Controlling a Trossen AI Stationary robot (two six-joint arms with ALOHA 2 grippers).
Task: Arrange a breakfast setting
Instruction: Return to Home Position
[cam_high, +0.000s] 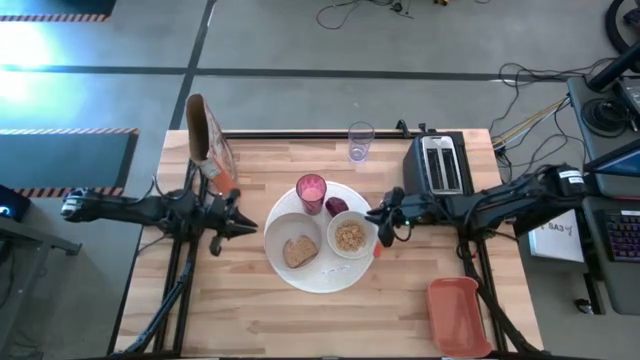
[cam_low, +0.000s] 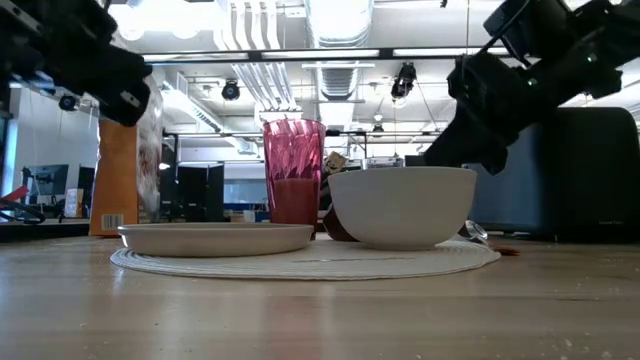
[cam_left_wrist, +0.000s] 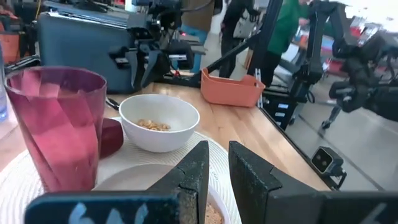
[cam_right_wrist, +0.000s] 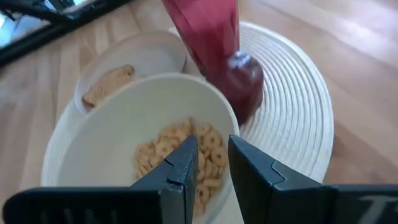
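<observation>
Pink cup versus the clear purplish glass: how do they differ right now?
The pink cup is deep pink; the clear purplish glass is pale and see-through. The pink cup stands on the round placemat beside the small red fruit; the glass stands off it, on the bare table near the toaster. Both are upright.
</observation>
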